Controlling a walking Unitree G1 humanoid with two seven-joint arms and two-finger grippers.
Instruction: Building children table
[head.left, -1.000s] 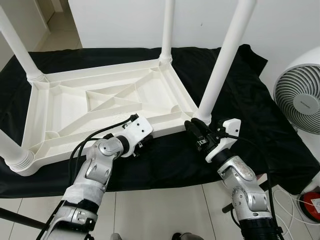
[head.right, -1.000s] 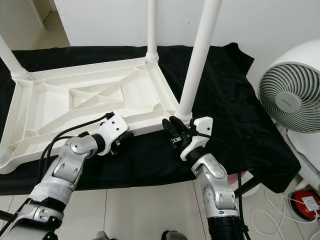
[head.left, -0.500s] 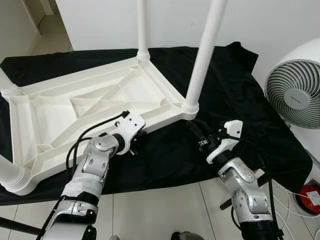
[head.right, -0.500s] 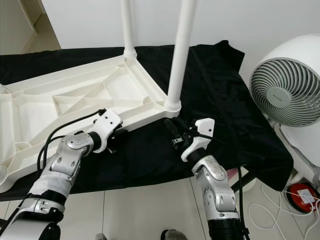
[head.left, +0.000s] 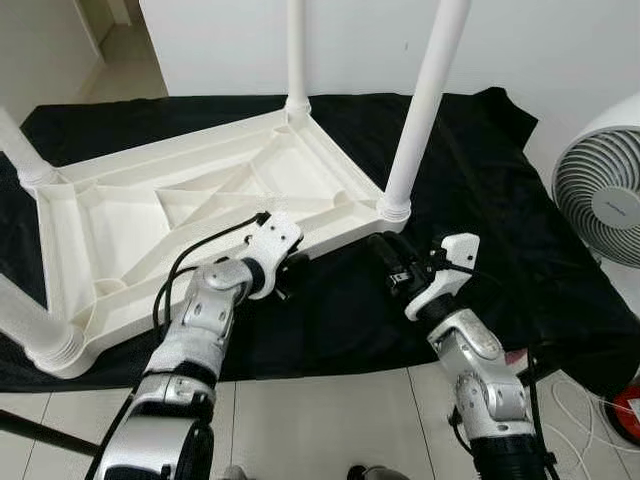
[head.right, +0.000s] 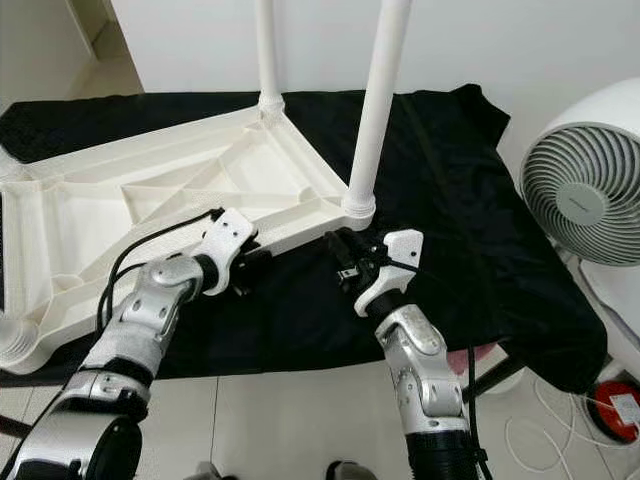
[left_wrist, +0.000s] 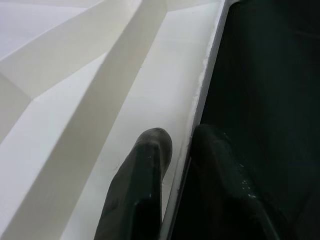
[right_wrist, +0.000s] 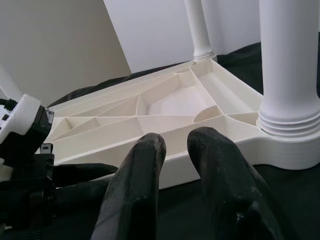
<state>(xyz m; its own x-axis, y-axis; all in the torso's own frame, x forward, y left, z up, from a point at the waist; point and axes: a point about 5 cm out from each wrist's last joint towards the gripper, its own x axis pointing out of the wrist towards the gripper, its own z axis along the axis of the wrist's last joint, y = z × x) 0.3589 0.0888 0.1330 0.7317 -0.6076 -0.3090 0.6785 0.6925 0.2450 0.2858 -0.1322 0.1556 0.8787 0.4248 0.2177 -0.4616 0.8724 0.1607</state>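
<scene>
The white plastic children's table (head.left: 130, 215) lies upside down on a black cloth (head.left: 480, 180), with its legs pointing up. My left gripper (head.left: 290, 275) is shut on the table's near rim (left_wrist: 200, 95): one finger lies on the white inside and the other on the dark outer side. My right gripper (head.left: 385, 250) hovers just before the near right corner, below the base of the near right leg (head.left: 420, 110). Its fingers (right_wrist: 145, 150) stand a narrow gap apart with nothing between them.
A white fan (head.left: 600, 195) stands at the right, past the cloth's edge. A red object (head.right: 620, 410) and cables lie on the tiled floor (head.left: 320, 420) at the lower right. A white wall rises behind the table.
The camera has swung, so the whole scene has shifted. My left gripper keeps its hold on the rim. My right gripper sits a little closer to the corner than half a second ago.
</scene>
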